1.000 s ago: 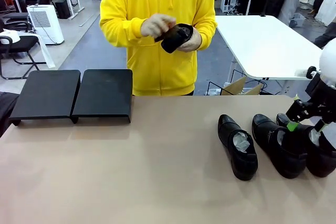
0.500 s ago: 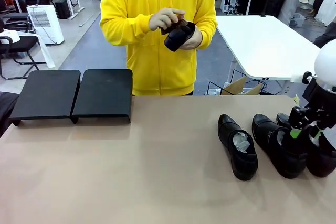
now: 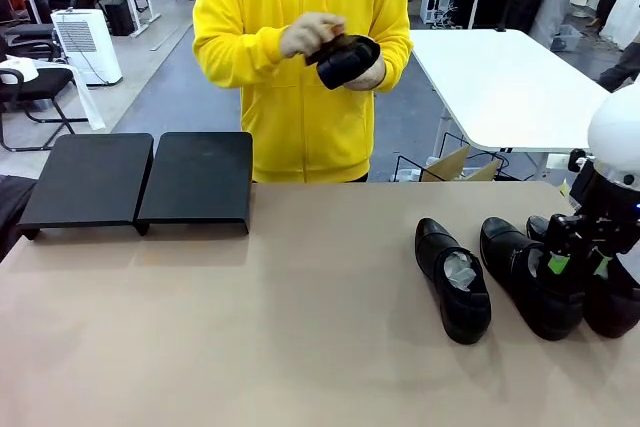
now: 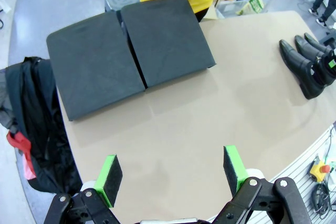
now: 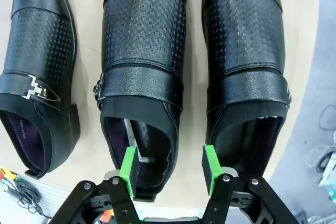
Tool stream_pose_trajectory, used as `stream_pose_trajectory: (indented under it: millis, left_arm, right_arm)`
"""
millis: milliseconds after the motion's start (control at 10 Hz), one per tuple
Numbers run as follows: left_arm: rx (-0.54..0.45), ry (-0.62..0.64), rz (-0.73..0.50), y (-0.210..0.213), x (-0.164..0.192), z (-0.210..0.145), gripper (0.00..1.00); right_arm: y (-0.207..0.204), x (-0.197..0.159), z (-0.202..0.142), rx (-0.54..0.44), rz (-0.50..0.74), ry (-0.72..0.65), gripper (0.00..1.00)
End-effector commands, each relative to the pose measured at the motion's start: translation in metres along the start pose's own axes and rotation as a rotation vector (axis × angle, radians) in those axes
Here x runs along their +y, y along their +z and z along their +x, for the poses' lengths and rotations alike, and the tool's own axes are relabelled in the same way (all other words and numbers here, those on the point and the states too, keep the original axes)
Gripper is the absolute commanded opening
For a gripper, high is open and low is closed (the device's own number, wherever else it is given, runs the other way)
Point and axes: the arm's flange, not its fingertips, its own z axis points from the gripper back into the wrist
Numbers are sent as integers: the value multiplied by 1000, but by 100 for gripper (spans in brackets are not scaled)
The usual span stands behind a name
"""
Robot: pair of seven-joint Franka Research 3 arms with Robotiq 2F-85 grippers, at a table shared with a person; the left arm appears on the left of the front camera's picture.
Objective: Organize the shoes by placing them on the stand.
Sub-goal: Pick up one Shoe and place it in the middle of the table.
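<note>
Three glossy black shoes lie on the table's right side: one (image 3: 455, 282) apart to the left, a middle one (image 3: 530, 282) and a right one (image 3: 610, 302) close together. My right gripper (image 3: 580, 265) is low over that pair, open. In the right wrist view one green pad (image 5: 129, 169) sits inside the middle shoe (image 5: 143, 51) and the other at the inner rim of the right shoe (image 5: 247, 51). A person in yellow holds another shoe (image 3: 347, 59) at chest height, one hand on top of it. The black stand (image 3: 200, 179) is at the far left. My left gripper (image 4: 171, 171) hangs open above the table.
The stand (image 4: 131, 56) is two flat panels side by side at the far left edge. A dark bag (image 4: 31, 129) lies off the table's left side. A white table (image 3: 500, 77) stands behind on the right. Bare tabletop (image 3: 300, 327) spans the middle.
My right gripper has come down onto the two right-hand shoes and its jaws have narrowed. The person has lifted and turned the held shoe slightly. The left arm has not moved.
</note>
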Motion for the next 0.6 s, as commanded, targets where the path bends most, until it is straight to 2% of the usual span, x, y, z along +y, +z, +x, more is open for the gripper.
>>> stream_pose_trajectory:
  millis: [0, 500]
  left_arm:
    - [-4, -13, -14, 0, 0, -1, 100]
    - [-4, -13, -14, 0, 0, -1, 100]
  right_arm:
    - [2, 6, 2, -24, 7, 32, 65]
    - [-12, 11, 9, 0, 26, 30, 65]
